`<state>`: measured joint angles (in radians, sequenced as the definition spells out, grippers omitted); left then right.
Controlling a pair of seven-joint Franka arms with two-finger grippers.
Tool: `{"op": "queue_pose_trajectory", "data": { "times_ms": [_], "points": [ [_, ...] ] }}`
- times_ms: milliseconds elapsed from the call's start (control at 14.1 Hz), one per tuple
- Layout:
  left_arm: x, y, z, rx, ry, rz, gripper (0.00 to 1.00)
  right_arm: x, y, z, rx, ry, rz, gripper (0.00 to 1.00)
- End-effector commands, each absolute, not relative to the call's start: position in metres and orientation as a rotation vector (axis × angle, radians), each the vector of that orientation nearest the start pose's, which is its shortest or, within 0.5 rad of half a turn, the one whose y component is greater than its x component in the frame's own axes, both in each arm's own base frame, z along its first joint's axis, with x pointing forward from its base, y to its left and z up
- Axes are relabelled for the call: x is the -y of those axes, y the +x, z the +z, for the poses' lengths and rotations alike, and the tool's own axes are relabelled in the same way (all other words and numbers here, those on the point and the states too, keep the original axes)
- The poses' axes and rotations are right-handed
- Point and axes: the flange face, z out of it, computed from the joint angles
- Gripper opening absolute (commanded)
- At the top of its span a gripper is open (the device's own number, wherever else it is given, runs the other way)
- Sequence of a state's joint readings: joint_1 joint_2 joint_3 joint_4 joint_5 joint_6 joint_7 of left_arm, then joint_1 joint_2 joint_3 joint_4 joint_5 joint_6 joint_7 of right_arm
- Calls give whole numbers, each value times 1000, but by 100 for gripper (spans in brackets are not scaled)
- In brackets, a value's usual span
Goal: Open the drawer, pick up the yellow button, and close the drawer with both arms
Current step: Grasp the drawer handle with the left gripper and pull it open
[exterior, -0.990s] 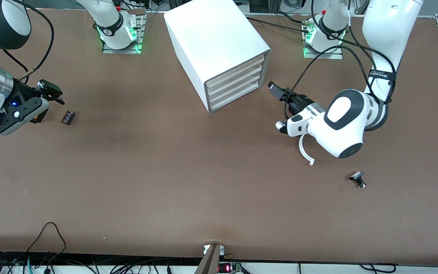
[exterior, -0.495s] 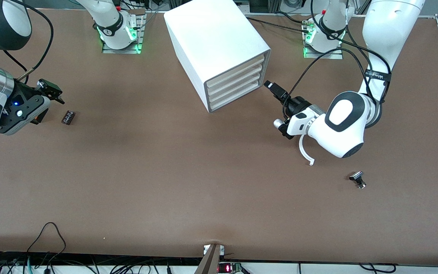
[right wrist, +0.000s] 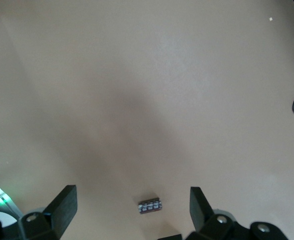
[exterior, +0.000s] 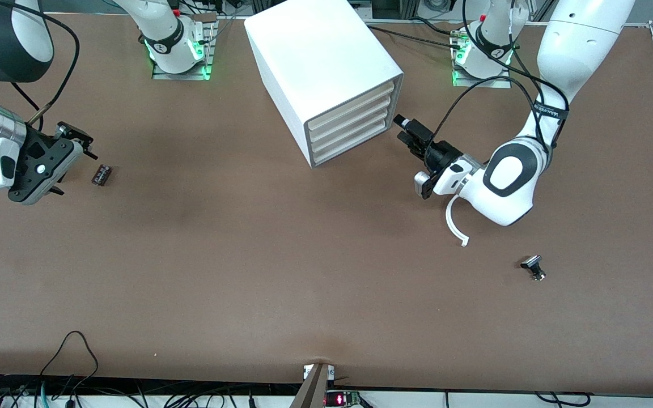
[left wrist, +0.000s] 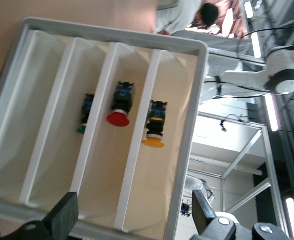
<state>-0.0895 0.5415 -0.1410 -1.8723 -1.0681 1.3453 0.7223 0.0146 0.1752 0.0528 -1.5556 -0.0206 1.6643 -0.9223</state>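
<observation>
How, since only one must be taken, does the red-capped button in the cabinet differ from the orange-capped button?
The red-capped button has a red cap; the orange-capped button has an orange one. The orange-capped button lies in the uppermost drawer; the red-capped button lies in the drawer beneath it. Both have stubby black bodies, lie on their sides, and point their caps toward the left tool.

Your left gripper [exterior: 403,128] hangs spread just before the drawer [exterior: 355,96], uppermost of four in the white cabinet, which sits shut. Through its clear front you see the button [left wrist: 154,126] on its side, orange cap toward your fingers.
</observation>
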Motion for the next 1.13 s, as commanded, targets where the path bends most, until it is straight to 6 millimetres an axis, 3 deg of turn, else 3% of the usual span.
{"op": "queue_pose_trajectory", "data": {
  "times_ms": [0, 354, 424, 637, 778, 920, 1061],
  "points": [
    [228, 484, 239, 432, 1554, -588, 99, -34, 613, 538, 1636, -2669, 100, 100],
    [233, 473, 226, 445, 1549, -541, 99, -39, 615, 530, 1907, -2485, 133, 100],
    [242, 468, 225, 439, 1532, -545, 98, -43, 618, 522, 2014, -2404, 161, 100],
    [264, 441, 210, 399, 1497, -504, 92, -49, 626, 525, 2222, -2273, 95, 96],
    [266, 435, 206, 397, 1498, -498, 89, -49, 630, 518, 2277, -2210, 77, 66],
    [266, 435, 208, 402, 1497, -496, 84, -52, 637, 524, 2417, -2117, -1, 38],
    [267, 437, 216, 414, 1501, -488, 80, -53, 639, 526, 2427, -2113, -38, 27]
  ]
}}
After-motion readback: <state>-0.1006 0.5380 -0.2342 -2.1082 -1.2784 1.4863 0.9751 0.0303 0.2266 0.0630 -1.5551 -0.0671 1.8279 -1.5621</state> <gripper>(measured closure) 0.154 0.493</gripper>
